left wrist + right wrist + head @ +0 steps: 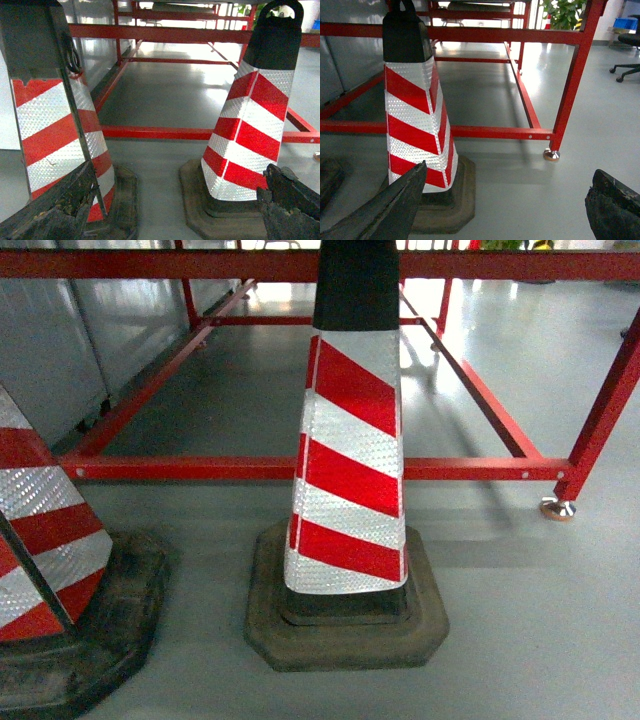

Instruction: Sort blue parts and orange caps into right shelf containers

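Nearest to you stood the big red-and-white traffic cone [350, 440] on its dark rubber base [345, 625], dead centre in the head view, with a second cone [45, 540] cut off at the lower left edge. Behind both ran the red steel frame [300, 468], its low rail crossing just beyond the cones and its foot [558, 507] resting on the grey floor [530, 640] at the right. None of the task's things were in view: no blue parts, no orange caps, no bins and no shelf, so I judge the step in hand was driving or turning the base to find the shelf. To do that well, you needed to keep the base clear of both cones and the frame leg, and hold the arms tucked until the bins came into sight. The left gripper [165, 210] showed its two worn dark fingers [55, 210] wide apart at the bottom corners of its wrist view, released and carrying nothing. The right gripper [500, 210] stood likewise, fingers [390, 210] spread and empty. An office chair [627, 55] and a plant [565, 12] sat well beyond the frame.
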